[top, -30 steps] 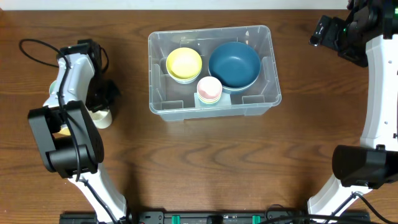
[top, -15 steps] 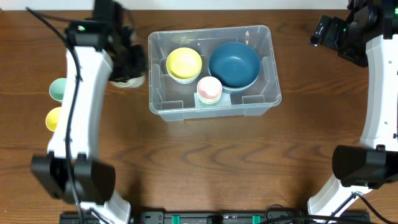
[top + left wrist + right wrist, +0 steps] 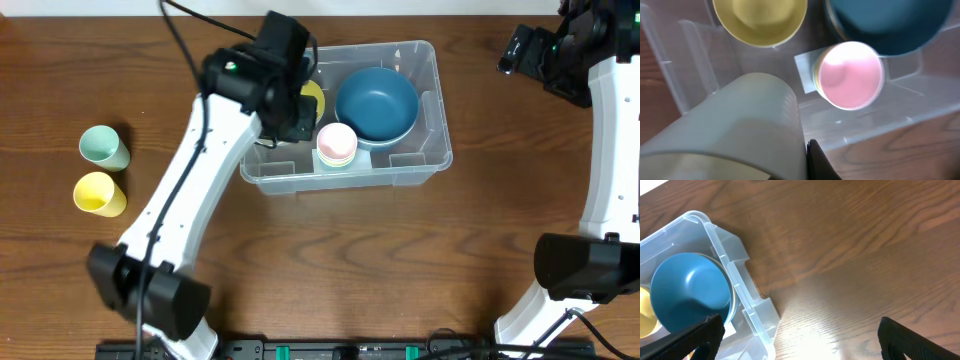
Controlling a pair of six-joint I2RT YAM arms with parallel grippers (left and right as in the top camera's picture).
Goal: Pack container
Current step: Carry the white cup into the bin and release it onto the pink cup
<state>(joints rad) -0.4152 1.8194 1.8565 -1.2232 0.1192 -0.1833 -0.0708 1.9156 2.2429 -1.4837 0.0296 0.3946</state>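
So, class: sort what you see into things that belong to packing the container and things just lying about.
In the job: container, pale cup held over it, yellow bowl, blue bowl and pink cup inside.
Lying about: green cup and yellow cup on the table, perhaps next.

table [image 3: 330, 250]: brown wood, grain running left to right, fills nearly every view
far edge: thin pale strip [image 3: 100, 8] along the top of the overhead view; wall or floor, cannot tell
near edge: black rail [image 3: 330, 351] with green bits
light: soft, from above; pale glare [image 3: 812, 300] on the wood in the right wrist view
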